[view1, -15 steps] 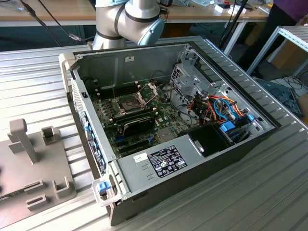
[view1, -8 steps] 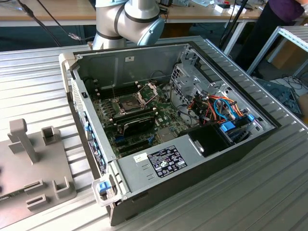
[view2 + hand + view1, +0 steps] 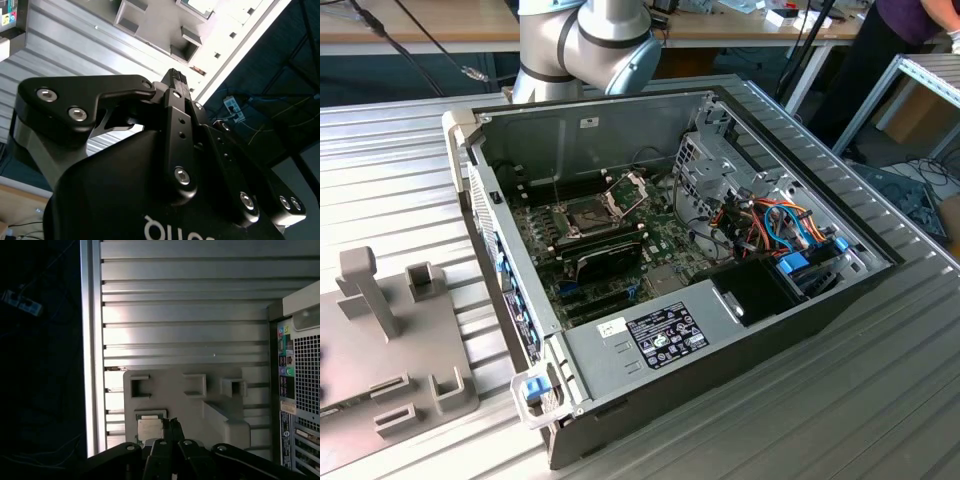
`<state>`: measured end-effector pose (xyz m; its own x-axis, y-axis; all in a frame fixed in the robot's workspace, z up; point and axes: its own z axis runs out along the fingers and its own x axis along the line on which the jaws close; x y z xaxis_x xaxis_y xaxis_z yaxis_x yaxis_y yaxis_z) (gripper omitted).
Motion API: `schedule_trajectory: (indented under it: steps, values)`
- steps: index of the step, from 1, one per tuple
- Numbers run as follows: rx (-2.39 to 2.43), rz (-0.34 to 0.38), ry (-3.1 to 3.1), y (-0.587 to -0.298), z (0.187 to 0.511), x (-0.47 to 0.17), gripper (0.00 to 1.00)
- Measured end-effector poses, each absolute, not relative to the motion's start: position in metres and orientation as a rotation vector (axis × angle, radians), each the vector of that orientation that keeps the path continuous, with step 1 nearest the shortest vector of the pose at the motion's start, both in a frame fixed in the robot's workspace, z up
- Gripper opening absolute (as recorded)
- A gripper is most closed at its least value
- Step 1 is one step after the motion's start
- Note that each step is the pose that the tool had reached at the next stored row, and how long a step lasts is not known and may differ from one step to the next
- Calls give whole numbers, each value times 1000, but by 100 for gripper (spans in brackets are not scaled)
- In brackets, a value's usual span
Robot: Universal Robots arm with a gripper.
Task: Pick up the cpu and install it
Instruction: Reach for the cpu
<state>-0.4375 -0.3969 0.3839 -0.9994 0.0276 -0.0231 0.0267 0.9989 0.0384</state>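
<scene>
In the first wrist view the cpu (image 3: pixel 149 430), a small silvery square chip, lies in a recess of a grey fixture plate (image 3: pixel 175 400). My gripper (image 3: pixel 171 424) hovers high above it with its black fingers pressed together and nothing between them. The second wrist view shows the same shut gripper (image 3: pixel 175 76) above the plate (image 3: pixel 150 20). In the exterior view the open computer case (image 3: pixel 720 95) holds the green motherboard (image 3: pixel 660 245). Its dark socket (image 3: pixel 585 215) is uncovered, with the hinged metal frame (image 3: pixel 625 188) flipped up.
The fixture plate (image 3: pixel 380 340) lies on the ribbed metal table at the exterior view's left, with upright blocks on it. The case's back panel (image 3: pixel 300 390) stands close to the plate. A black oblong module (image 3: pixel 610 262) sits below the socket. A person (image 3: pixel 890 40) stands at the far right.
</scene>
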Motion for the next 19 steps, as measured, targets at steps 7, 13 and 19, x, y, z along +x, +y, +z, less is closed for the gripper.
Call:
schedule_trajectory:
  steps: [7,13,19]
  values:
    - [32,59,3118,-401,382,-443,11]
    - [26,58,3118,-408,381,-446,11]
    - [23,57,3118,-418,379,-449,11]
